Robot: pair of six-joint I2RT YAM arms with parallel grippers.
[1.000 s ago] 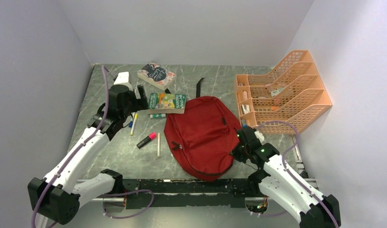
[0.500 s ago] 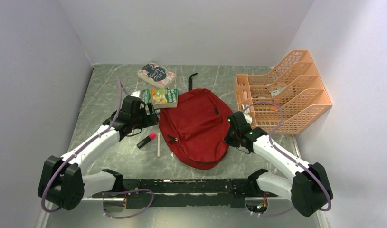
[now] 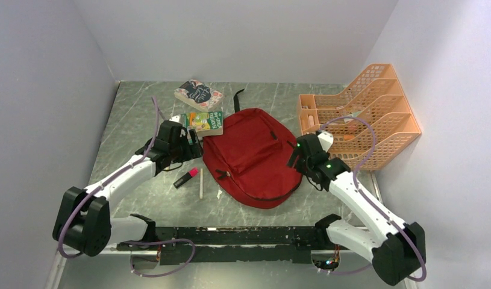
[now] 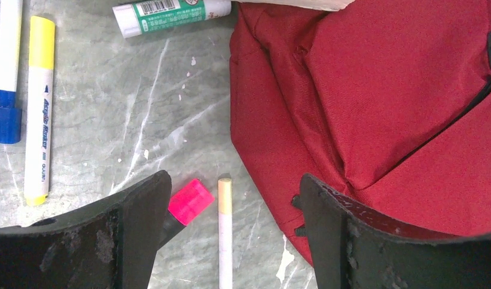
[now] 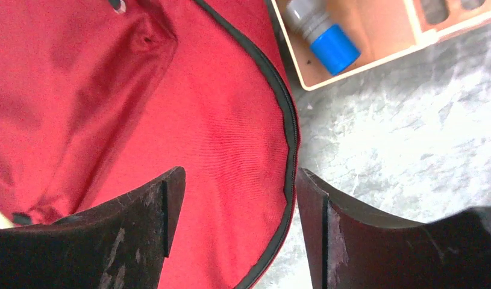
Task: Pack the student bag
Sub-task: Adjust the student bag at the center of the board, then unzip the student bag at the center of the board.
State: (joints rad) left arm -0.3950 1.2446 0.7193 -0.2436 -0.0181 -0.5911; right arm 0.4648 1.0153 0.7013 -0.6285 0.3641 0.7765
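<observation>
1. In the top view, you have the student bag [image 3: 252, 156] lying flat on the table [image 3: 134, 114], between your two arms. The left gripper [image 3: 193, 147] hangs at the bag's left edge and the right gripper [image 3: 294, 158] at its right edge. An orange file rack [image 3: 375, 129] stands near the bag's right side. A green book [image 3: 208, 122] lies against the bag's far-left corner, and a second book [image 3: 198, 95] lies farther back from the bag, apart from it. A pink highlighter [image 3: 187, 177] and a pencil [image 3: 201, 183] lie just left of the bag.

2. In the left wrist view, your left gripper is released: its jaws stand wide apart with nothing clamped. Below the gap are the pink highlighter's cap, the pencil's end and the bag's left edge. A green glue stick [image 4: 170, 10] lies just beside that edge. A yellow marker [image 4: 39, 108] and a blue-capped marker [image 4: 6, 72] lie well to the left of the bag.

3. In the right wrist view, your right gripper is also released, its jaws spread above the bag's black-piped right edge without pinching it. A blue-capped bottle [image 5: 324, 33] sits in the rack just beyond that edge.
</observation>
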